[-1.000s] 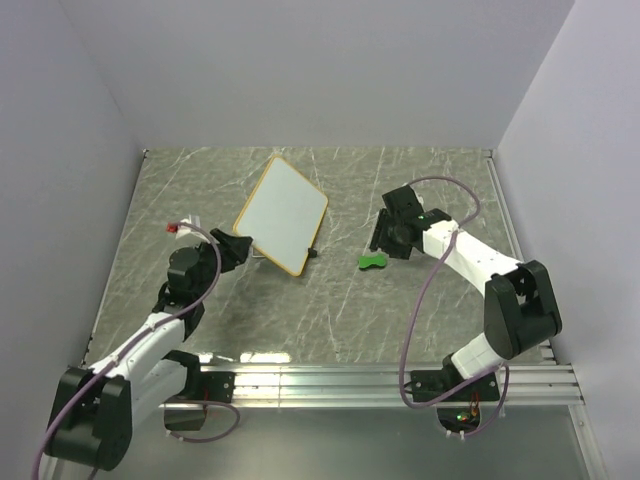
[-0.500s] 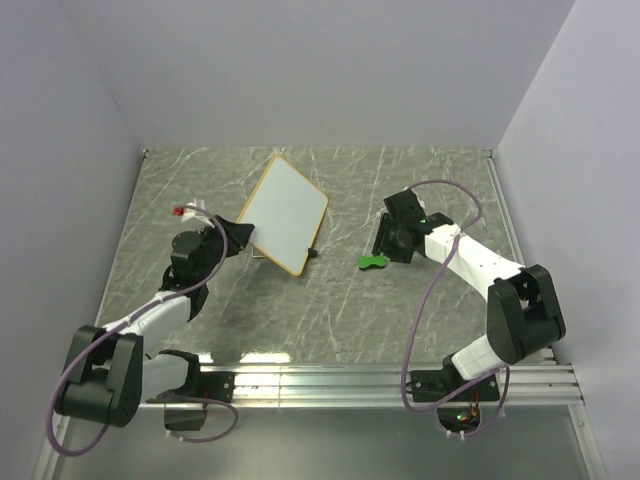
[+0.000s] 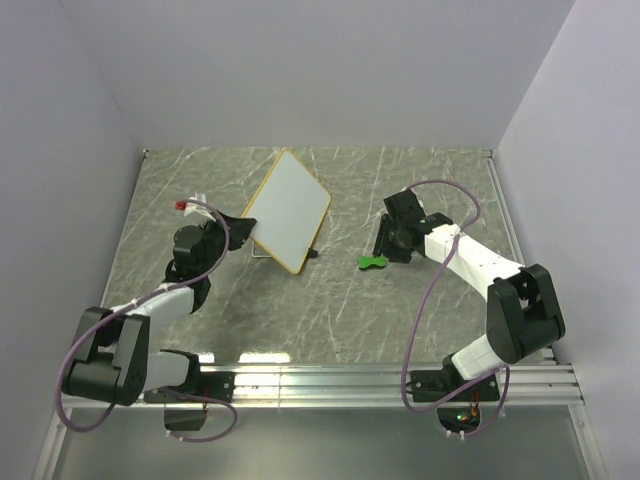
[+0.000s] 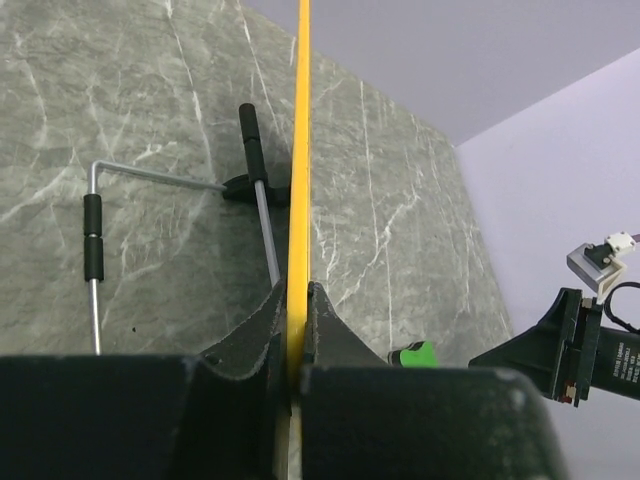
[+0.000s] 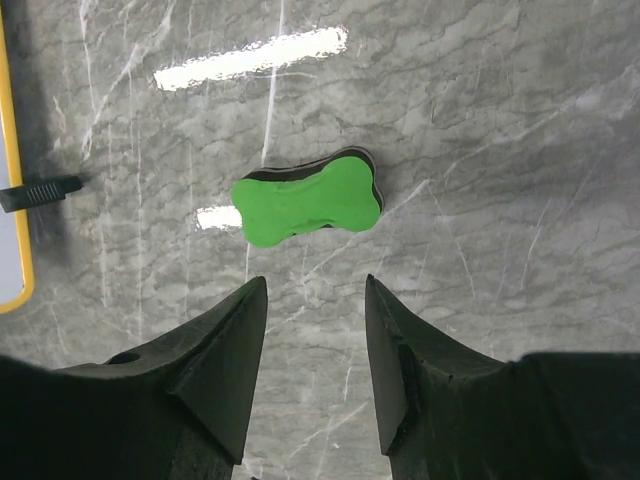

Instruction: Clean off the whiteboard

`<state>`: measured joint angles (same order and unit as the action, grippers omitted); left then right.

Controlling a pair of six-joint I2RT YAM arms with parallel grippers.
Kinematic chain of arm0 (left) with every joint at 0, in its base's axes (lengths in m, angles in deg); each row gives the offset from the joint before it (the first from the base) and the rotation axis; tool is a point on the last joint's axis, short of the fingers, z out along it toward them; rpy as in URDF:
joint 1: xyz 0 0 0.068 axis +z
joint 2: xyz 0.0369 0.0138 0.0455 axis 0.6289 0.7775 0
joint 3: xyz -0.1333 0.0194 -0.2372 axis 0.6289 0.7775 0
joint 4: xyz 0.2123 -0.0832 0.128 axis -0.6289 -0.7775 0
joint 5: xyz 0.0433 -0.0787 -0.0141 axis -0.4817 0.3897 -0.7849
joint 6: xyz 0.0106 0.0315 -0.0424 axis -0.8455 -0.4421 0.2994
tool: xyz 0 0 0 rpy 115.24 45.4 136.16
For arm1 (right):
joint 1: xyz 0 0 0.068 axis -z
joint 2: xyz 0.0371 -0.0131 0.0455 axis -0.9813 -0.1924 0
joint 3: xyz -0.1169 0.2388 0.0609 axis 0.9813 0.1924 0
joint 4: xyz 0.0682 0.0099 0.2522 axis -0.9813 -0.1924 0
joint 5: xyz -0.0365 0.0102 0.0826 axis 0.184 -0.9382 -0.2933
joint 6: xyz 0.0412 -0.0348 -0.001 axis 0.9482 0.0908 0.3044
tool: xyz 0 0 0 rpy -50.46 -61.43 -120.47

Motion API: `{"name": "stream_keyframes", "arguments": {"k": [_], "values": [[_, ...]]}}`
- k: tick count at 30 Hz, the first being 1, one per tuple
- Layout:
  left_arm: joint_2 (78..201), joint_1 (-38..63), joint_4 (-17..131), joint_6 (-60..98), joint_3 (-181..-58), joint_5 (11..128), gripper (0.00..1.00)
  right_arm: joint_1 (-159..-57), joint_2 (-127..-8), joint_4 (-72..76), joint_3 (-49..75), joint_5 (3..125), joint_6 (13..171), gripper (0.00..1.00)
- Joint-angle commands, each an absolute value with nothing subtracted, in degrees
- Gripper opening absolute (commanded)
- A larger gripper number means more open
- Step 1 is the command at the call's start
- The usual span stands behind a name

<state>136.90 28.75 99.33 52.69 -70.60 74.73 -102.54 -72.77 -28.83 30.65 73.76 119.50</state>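
The whiteboard (image 3: 288, 210) is a white panel with an orange rim, tilted on its wire stand at the table's centre-left. My left gripper (image 3: 245, 228) is shut on its near-left rim. In the left wrist view the orange edge (image 4: 300, 150) runs straight up from between my fingers (image 4: 297, 290). A green bone-shaped eraser (image 3: 373, 263) lies flat on the table to the right of the board. My right gripper (image 5: 315, 285) hovers just short of the eraser (image 5: 308, 205), open with nothing between its fingers. The board's corner (image 5: 12, 260) shows at the left of the right wrist view.
The board's wire stand (image 4: 95, 240), with black rubber sleeves, rests on the grey marble table (image 3: 330, 310) behind the board. Pale walls close in the table at the back and both sides. An aluminium rail (image 3: 380, 385) runs along the near edge.
My left gripper moved up to the board's rim and closed on it, and the board tipped slightly. The right gripper's jaws narrowed a little above the eraser.
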Motion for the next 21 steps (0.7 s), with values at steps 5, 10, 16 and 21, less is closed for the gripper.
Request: {"name": "stream_keyframes", "arguments": {"k": [5,10,16,21], "values": [[125.5,27.0,100.9,48.1,-71.8,65.2,0.00,-102.5,-71.7,-27.7,30.6,73.9,118.8,0.50],[123.0,25.4,102.2,47.6,-72.9,61.3,0.01,-102.5,-71.7,-26.8,31.3,73.5,118.8,0.50],[124.3,18.9,102.6,44.7,-74.6,50.0,0.01,-102.5,-70.3,-26.2,32.4,73.5,118.4,0.49],[124.7,11.7,101.3,41.6,-75.7,41.8,0.01,-102.5,-68.0,-25.6,34.7,73.4,118.8,0.49]]}}
